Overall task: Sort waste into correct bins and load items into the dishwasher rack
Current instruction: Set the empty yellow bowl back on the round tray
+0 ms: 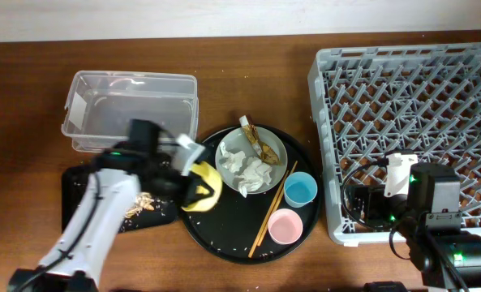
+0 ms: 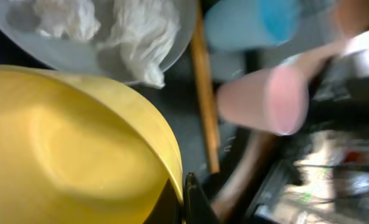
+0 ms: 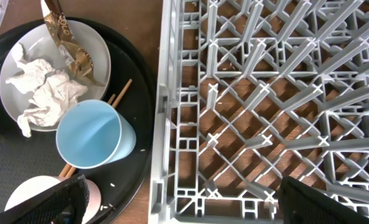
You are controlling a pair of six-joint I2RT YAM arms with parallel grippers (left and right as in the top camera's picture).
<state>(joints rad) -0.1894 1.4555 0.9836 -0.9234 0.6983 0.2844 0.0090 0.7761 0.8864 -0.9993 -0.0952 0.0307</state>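
while the left gripper (image 1: 193, 182) is closed on the rim of the yellow bowl (image 1: 202, 197), the bowl is held tilted at the left edge of the round black tray (image 1: 234, 237). one dark finger (image 2: 193, 200) is seen against that rim in the blurred left wrist view. whether the bowl is lifted clear of the tray cannot be told. just right of the bowl the grey plate (image 1: 279, 159) is found on the round tray, with crumpled tissues (image 1: 246, 169) and a gold foil wrapper (image 1: 259, 143) lying on it. the chopsticks (image 1: 272, 207) are laid slantwise beside the plate, the blue cup (image 1: 300, 190) and pink cup (image 1: 285, 226) to their right, and white rice grains are scattered on the tray floor. left of the bowl, brownish food scraps (image 1: 141, 203) are seen in the black rectangular tray (image 1: 74, 203). behind that tray stands the clear tub (image 1: 130, 75).

the right gripper (image 3: 181, 193) is spread wide with nothing between its fingers — it is held over the left wall of the dishwasher rack (image 1: 319, 138), near the rack's front corner. no dish is seen among the prongs.
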